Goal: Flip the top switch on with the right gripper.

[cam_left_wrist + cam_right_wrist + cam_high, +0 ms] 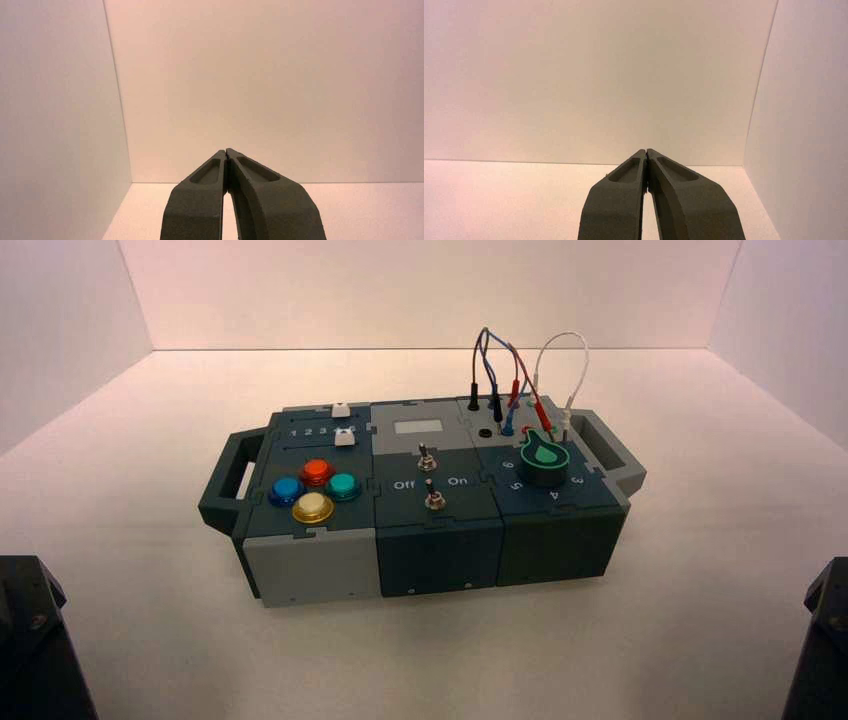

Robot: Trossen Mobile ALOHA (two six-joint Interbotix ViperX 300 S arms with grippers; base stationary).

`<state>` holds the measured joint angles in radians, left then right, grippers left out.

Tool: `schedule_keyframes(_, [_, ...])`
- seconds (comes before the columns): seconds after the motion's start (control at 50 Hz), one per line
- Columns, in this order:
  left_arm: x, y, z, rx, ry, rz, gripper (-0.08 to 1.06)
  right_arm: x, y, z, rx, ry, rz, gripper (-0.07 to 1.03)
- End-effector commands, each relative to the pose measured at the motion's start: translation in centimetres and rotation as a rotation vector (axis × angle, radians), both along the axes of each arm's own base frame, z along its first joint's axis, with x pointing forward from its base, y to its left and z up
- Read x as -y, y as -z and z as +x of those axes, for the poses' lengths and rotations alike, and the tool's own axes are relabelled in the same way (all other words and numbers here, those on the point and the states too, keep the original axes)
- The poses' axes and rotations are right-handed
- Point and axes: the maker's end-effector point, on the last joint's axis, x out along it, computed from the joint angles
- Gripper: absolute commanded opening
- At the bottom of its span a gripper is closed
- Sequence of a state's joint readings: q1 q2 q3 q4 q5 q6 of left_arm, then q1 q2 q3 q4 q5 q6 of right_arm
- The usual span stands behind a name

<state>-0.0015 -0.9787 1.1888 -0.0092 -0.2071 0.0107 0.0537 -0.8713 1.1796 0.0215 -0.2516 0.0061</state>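
Note:
The top switch (424,455) is a tiny silver toggle on the box's middle dark panel, on the far side of the "Off / On" lettering; I cannot tell its position. Its twin toggle (434,499) stands nearer the front. My right gripper (645,151) is shut and empty, parked high at the right and facing the bare walls, far from the box. My left gripper (226,151) is shut and empty, parked high at the left. Neither wrist view shows the box.
The box (300,565) has carry handles at both ends, coloured buttons (314,490) at the left, two white sliders (340,410), a green knob (545,460) at the right and looping wires (520,365) behind it. White walls enclose the table.

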Motion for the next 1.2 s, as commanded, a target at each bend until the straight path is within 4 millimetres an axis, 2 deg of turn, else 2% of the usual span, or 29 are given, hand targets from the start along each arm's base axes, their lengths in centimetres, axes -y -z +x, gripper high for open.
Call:
schedule_keyframes(0.02, [0.0, -1.5, 0.2, 0.034, 0.001, 0.003, -0.03, -0.1, -1.3, 0.2, 0.027, -0.004, 0.006, -0.03])
schedule_keyframes(0.22, [0.0, -1.4, 0.2, 0.025, 0.002, 0.005, -0.03, -0.3, -1.3, 0.2, 0.026, -0.009, 0.006, -0.03])
schedule_keyframes(0.5, [0.6, 0.6, 0.5, -0.117, 0.024, 0.0, -0.03, -1.6, -1.0, 0.1, 0.011, -0.057, 0.002, -0.03])
schedule_keyframes(0.74, [3.0, 2.3, 1.0, -0.265, 0.109, -0.007, -0.03, -1.7, -1.0, 0.2, -0.022, -0.06, 0.005, -0.03])
schedule_keyframes(1.06, [6.7, 5.9, 0.7, -0.526, 0.223, -0.045, -0.03, -3.3, -0.5, 0.1, -0.116, -0.12, 0.0, -0.03])
schedule_keyframes(1.1, [7.5, 6.5, 0.5, -0.575, 0.241, -0.063, -0.03, -3.5, -0.2, 0.0, -0.14, -0.124, 0.005, -0.03])
schedule_keyframes(1.12, [8.6, 7.9, 0.0, -0.663, 0.263, -0.08, -0.03, -3.5, 0.1, -0.2, -0.189, -0.124, 0.021, -0.02])
schedule_keyframes(1.2, [9.4, 9.3, -0.5, -0.745, 0.276, -0.076, -0.03, -3.5, 0.4, -0.3, -0.232, -0.124, 0.028, -0.02])
